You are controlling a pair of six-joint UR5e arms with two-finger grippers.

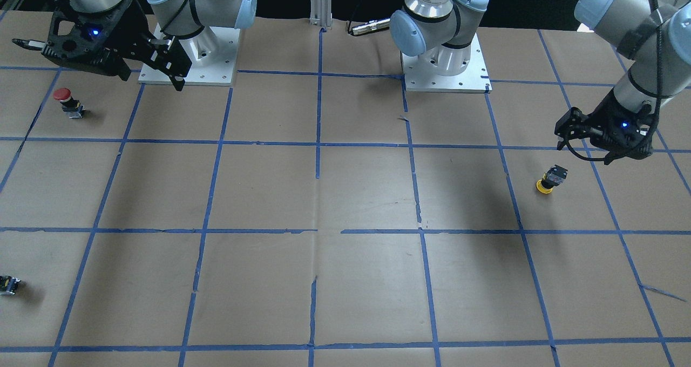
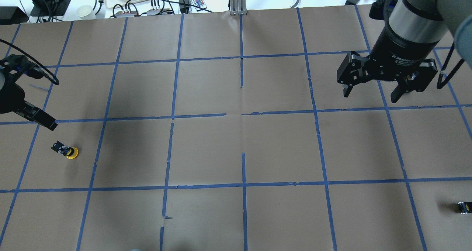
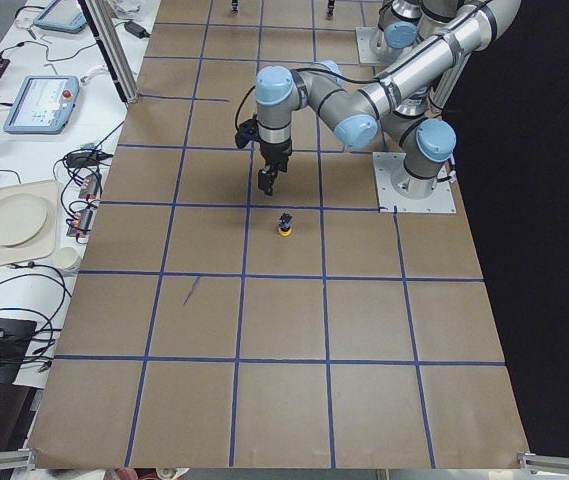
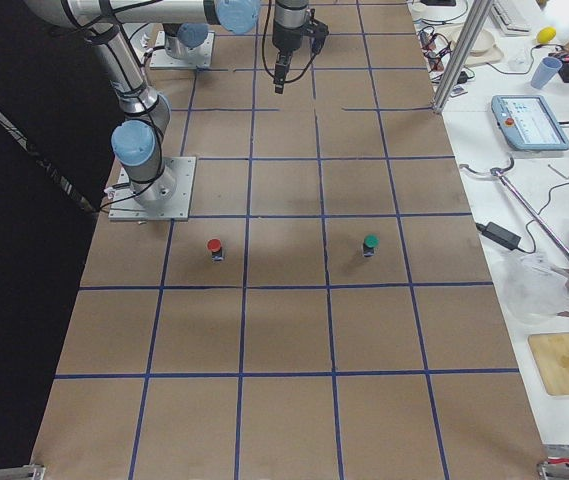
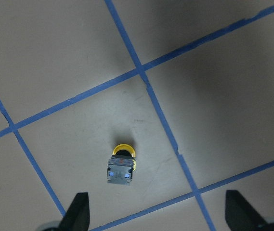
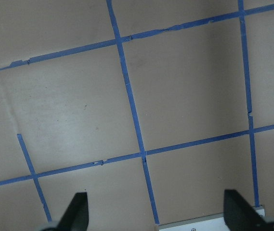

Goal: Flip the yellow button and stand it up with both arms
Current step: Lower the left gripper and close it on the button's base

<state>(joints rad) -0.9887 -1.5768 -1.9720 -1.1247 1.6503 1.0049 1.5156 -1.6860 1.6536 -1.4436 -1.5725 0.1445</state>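
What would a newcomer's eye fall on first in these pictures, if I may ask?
The yellow button stands out most, alone on the brown taped paper on the robot's left side, cap down and body up. The open left gripper hovers close by it. The open right gripper hangs far across the table, with a red button on that side.

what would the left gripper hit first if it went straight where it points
Likely the yellow button, lying slightly off centre below the left gripper; depth is unclear, so it may touch bare table beside it.
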